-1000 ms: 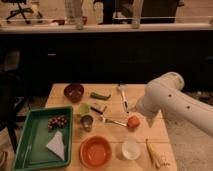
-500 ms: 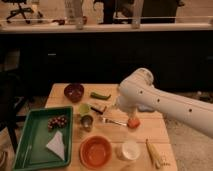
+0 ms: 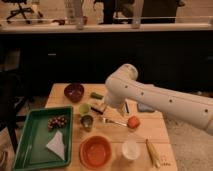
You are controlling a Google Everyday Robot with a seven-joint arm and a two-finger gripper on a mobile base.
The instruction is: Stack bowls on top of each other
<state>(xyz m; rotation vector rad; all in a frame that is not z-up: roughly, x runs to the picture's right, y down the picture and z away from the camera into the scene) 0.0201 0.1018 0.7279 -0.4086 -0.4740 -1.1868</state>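
Observation:
The small dark maroon bowl (image 3: 74, 92) stands at the table's far left corner. The wider orange bowl (image 3: 95, 151) stands at the near edge, apart from it and right of the green tray. Both are upright and look empty. My white arm (image 3: 150, 97) reaches in from the right over the middle of the table. My gripper (image 3: 102, 107) hangs at its end, high over the table between the two bowls, right of the small green cup (image 3: 84, 108). It touches neither bowl.
A green tray (image 3: 30, 150) at the left holds grapes (image 3: 57, 121) and a white napkin (image 3: 55, 145). A metal cup (image 3: 87, 122), a fork (image 3: 114, 120), an orange fruit (image 3: 133, 122), a white cup (image 3: 131, 149) and a corn cob (image 3: 152, 152) lie on the wooden table (image 3: 150, 131).
My arm has swung leftward across the table, from over the right side to over the middle, bringing the gripper near the green cup. The bowls have not moved.

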